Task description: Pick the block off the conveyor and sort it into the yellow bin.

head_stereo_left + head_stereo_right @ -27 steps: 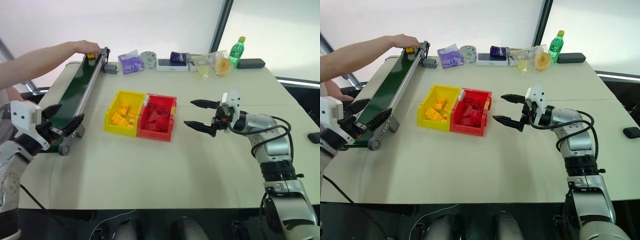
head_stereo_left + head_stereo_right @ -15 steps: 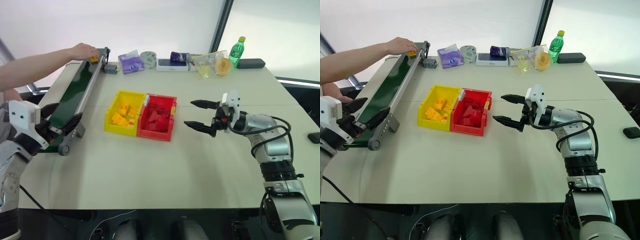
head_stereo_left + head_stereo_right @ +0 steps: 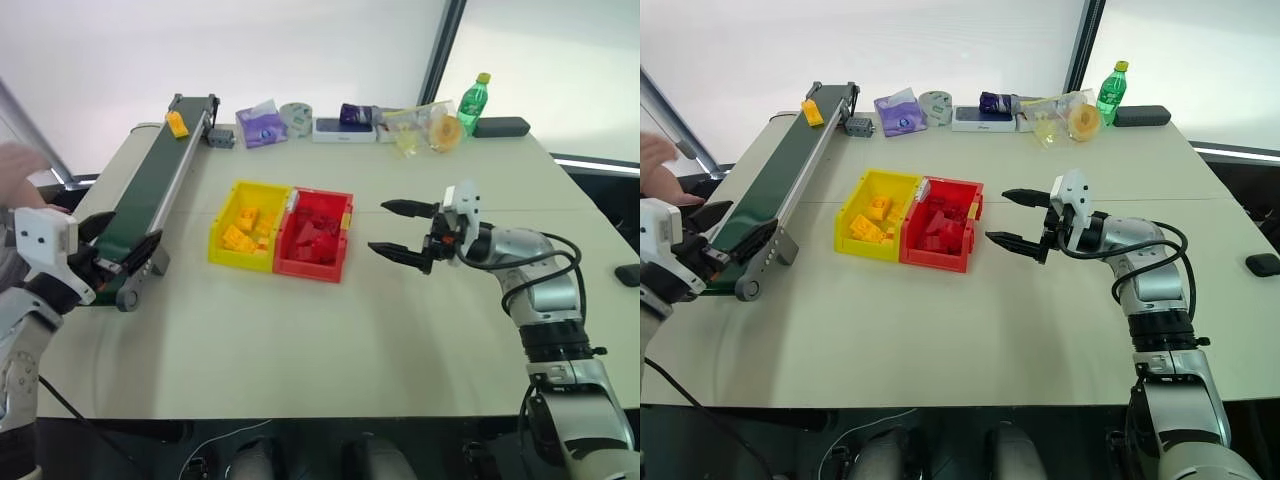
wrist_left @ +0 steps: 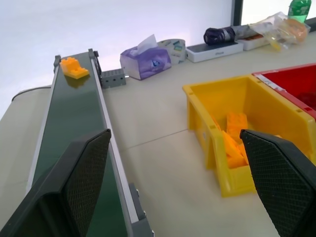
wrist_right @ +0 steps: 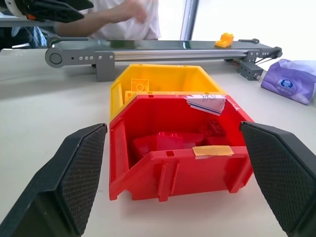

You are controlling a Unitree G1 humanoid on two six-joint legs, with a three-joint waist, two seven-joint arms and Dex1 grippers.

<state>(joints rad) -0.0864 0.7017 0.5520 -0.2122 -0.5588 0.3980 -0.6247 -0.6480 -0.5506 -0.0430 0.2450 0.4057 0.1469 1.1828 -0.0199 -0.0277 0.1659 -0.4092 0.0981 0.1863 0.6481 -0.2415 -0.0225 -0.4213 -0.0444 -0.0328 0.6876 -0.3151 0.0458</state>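
A pale beige table (image 3: 330,320) carries everything, with a white wall and a bright window split by a dark post behind it. Along its far edge, well beyond both my tools, sit a purple tissue pack (image 3: 262,125), a tape roll (image 3: 296,116), a white box (image 3: 345,129), crinkled snack bags (image 3: 425,125), a green bottle (image 3: 474,100) and a dark case (image 3: 502,126). A person's hand (image 3: 655,160) shows blurred just beyond my left tool, off the table's edge.

My left tool (image 3: 718,232) sits at the near end of the conveyor (image 3: 150,190), its two black fingers (image 4: 79,182) spread wide apart with nothing between them, pointing roughly level along the belt. The block (image 3: 177,123) lies on the belt at its far end, well ahead of this tool and untouched. The yellow bin (image 3: 250,224) stands ahead and to this tool's right, with several yellow bricks inside it.

My right arm reaches in from the right with the elbow bent, and the right tool (image 3: 402,230) points about level toward the bins, fingers (image 5: 84,173) wide apart and empty. The red bin (image 3: 316,233) stands just in front of it, holding red bricks, with scraps of tape on its rim. The yellow bin touches the red bin's far side from this tool, and the conveyor runs across beyond both.
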